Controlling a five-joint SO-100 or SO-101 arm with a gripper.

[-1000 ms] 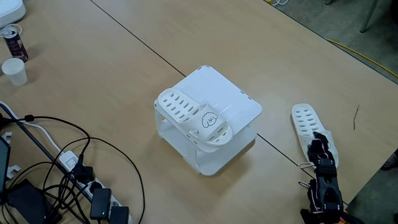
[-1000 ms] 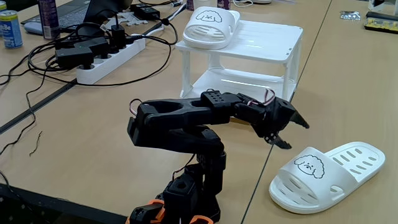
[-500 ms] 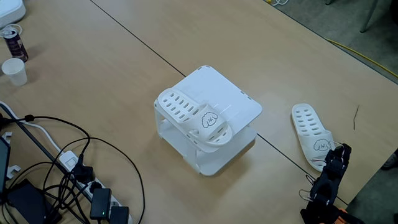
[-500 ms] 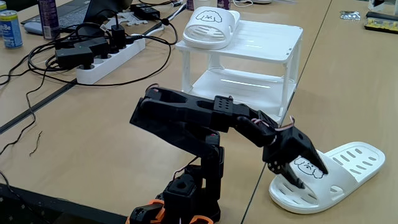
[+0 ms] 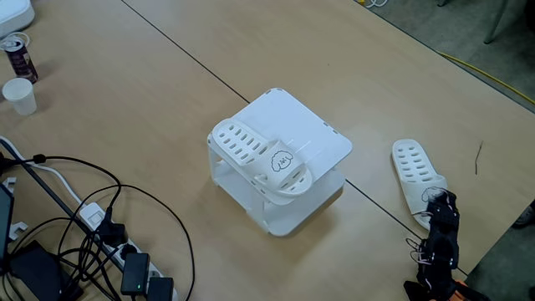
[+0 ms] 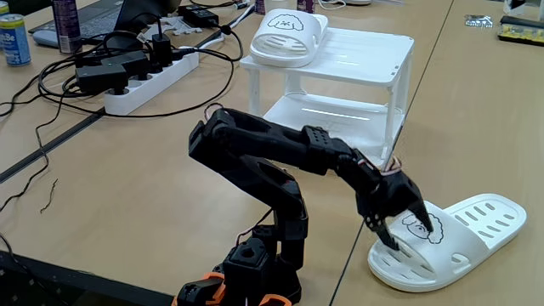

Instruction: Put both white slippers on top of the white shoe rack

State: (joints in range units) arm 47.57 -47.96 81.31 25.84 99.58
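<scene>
No lettering, brand or number can be read on anything here.

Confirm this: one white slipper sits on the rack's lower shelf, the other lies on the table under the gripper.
Not the lower shelf: a fixed view shows that white slipper on the rack's top panel. The other slipper does lie on the table, under the gripper.

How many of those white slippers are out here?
2. One slipper lies on top of the white shoe rack. The other slipper is on the table, with the gripper over its strap.
</scene>
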